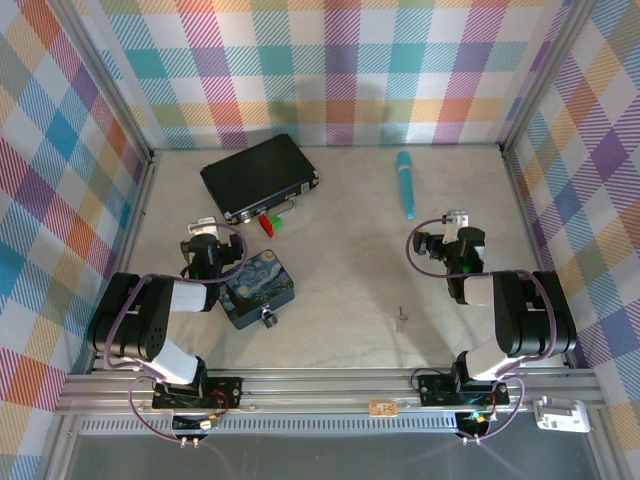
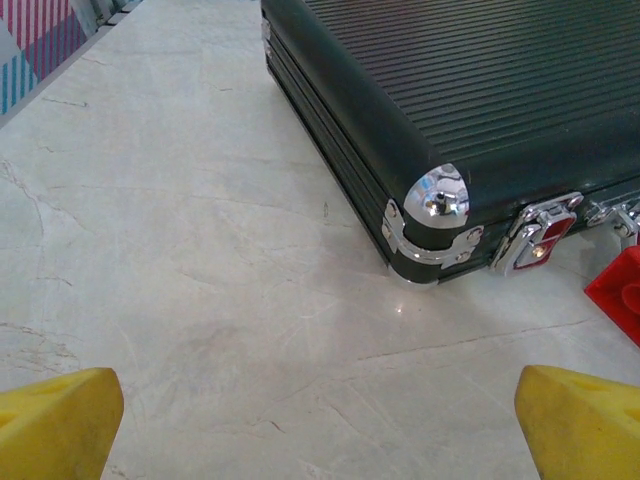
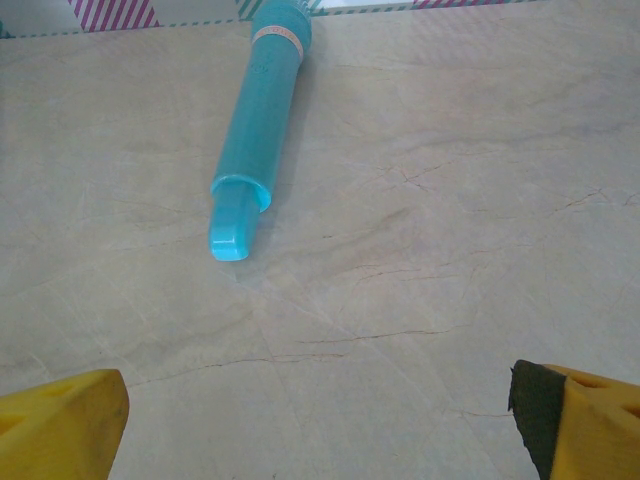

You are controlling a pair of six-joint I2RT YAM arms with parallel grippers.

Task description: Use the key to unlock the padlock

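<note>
The tiny dark padlock [image 1: 268, 317] lies at the near edge of the blue starry-night tin [image 1: 257, 286]. On the bare table to its right rests the thin silvery key [image 1: 401, 318], alone. My left gripper [image 1: 208, 236] hovers low behind the tin, facing the black case. It is open [image 2: 320, 425], with bare table between its yellow fingertips [image 2: 58, 422]. My right gripper [image 1: 441, 238] stands behind and right of the key. It too is open [image 3: 320, 425], its fingers [image 3: 60, 420] wide apart and holding nothing.
A black ribbed case [image 1: 258, 177] with silver latches [image 2: 540, 232] lies at the back left, with red and green bits [image 1: 270, 222] in front of it. A teal pen [image 3: 258, 120] lies at the back right [image 1: 405, 183]. Checked walls close in three sides.
</note>
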